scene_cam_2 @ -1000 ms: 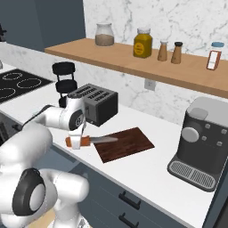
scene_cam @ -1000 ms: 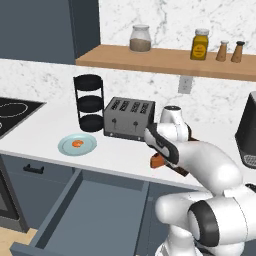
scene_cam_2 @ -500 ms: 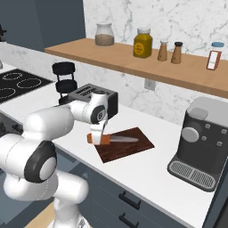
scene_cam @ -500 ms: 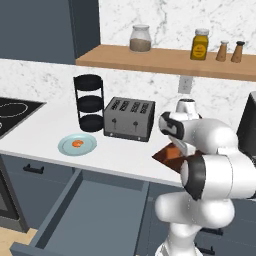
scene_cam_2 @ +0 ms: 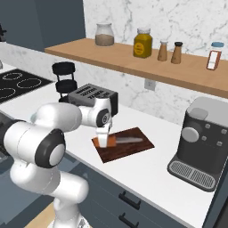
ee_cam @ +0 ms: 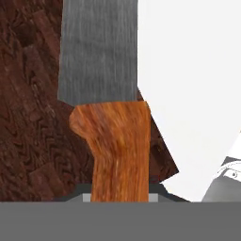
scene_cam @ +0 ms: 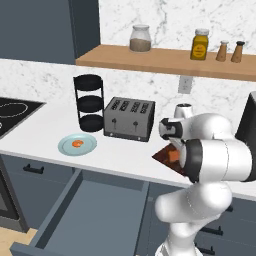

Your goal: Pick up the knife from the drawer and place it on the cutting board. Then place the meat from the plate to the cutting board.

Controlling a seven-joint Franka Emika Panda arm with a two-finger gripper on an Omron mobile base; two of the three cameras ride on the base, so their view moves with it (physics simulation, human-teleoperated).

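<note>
At cutting board [scene_cam_2: 129,147] edge, gripper [scene_cam_2: 103,141] clamps knife [scene_cam_2: 122,140]

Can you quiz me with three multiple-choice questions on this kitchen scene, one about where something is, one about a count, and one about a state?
1. Where is the meat?
A. on the plate
B. on the cutting board
C. in the drawer

2. How many slots does the toaster have on top?
A. two
B. four
C. six

3. What state is the tool in?
A. open above the plate
B. shut on the knife
C. shut on nothing

Answers:
1. A, the orange lump lies on the pale plate by the black rack.
2. B, four slots show in the left base view.
3. B, the handle sits between the fingers, with the blade over the board.
</note>
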